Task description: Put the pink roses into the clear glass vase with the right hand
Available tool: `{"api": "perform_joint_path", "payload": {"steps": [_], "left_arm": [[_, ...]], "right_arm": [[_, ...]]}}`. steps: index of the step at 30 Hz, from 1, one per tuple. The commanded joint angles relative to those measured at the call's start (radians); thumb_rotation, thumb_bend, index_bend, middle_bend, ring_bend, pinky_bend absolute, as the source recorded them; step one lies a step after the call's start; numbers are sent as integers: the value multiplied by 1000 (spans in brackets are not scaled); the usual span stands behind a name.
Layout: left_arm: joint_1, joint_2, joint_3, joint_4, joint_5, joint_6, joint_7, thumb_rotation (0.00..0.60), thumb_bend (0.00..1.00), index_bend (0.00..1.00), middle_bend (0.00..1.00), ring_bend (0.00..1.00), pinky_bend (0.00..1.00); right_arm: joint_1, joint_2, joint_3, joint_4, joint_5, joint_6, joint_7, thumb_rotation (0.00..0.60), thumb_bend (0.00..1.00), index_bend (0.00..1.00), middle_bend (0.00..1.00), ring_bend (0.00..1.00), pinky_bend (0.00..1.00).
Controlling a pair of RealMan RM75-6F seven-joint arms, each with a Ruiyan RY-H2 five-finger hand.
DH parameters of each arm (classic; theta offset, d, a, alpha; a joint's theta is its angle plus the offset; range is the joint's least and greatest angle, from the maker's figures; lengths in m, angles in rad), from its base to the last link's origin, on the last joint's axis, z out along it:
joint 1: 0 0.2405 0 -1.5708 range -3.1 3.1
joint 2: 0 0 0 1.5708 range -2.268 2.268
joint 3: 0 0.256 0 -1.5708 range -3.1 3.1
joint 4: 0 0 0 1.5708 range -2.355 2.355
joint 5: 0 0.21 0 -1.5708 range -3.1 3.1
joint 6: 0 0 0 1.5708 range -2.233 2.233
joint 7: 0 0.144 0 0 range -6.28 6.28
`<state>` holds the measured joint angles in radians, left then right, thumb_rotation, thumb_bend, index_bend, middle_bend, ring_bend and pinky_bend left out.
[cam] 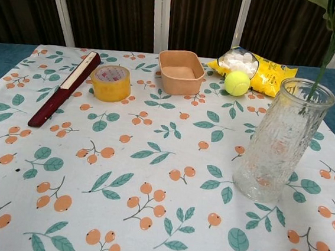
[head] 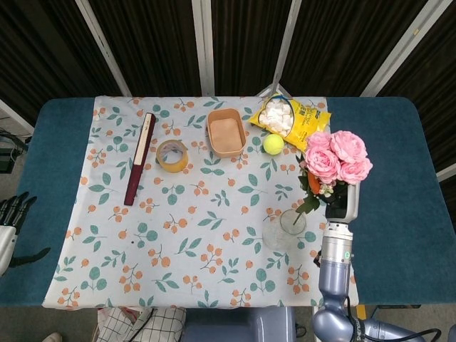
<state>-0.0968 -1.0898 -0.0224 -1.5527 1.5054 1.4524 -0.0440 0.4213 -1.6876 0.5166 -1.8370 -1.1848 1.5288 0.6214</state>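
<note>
The pink roses (head: 335, 158) hang over the table's right side, and my right hand (head: 343, 203) holds them from below, its fingers mostly hidden under the blossoms. In the chest view a green stem (cam: 321, 69) slants down through the mouth of the clear glass vase (cam: 281, 142). The vase (head: 283, 229) stands upright on the floral cloth (head: 192, 214), just left of my right forearm. At the far left edge my left hand (head: 10, 221) rests with fingers apart and holds nothing.
At the back stand a tan box (head: 226, 132), a yellow tape roll (head: 172, 154), a dark red folded fan (head: 140, 158), a tennis ball (head: 272, 144) and a yellow marshmallow bag (head: 288, 117). Blue table (head: 399, 214) shows to the right of the cloth.
</note>
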Motion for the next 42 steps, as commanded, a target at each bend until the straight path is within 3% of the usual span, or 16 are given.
{"api": "perform_joint_path", "payload": {"steps": [1, 3, 9, 23, 27, 30, 42], "left_arm": [[0, 0, 0, 0, 1, 1, 0, 600, 0, 0, 0, 0, 0], [0, 0, 1, 0, 2, 1, -2, 600, 0, 0, 0, 0, 0], [0, 1, 1, 1, 3, 2, -3, 600, 0, 0, 0, 0, 0], [0, -1, 1, 1, 3, 3, -2, 600, 0, 0, 0, 0, 0], [0, -1, 1, 1, 4, 4, -2, 600, 0, 0, 0, 0, 0], [0, -1, 0, 1, 3, 4, -2, 600, 0, 0, 0, 0, 0], [1, -1, -2, -2, -2, 5, -5, 600, 0, 0, 0, 0, 0]], "right_arm": [[-18, 5, -30, -8, -41, 9, 19, 600, 362, 193, 446, 368, 178], [-26, 9, -44, -12, -59, 10, 25, 600, 362, 142, 427, 348, 163], [-46, 20, -72, -24, -102, 16, 45, 600, 362, 115, 424, 346, 163], [-97, 40, -132, -49, -167, 42, 63, 600, 362, 110, 413, 345, 163], [-111, 42, -155, -47, -194, 51, 69, 600, 357, 12, 288, 253, 143], [-115, 53, -181, -43, -217, 37, 70, 600, 325, 0, 193, 154, 98], [-111, 63, -212, -47, -318, 48, 54, 600, 311, 0, 167, 148, 87]]}}
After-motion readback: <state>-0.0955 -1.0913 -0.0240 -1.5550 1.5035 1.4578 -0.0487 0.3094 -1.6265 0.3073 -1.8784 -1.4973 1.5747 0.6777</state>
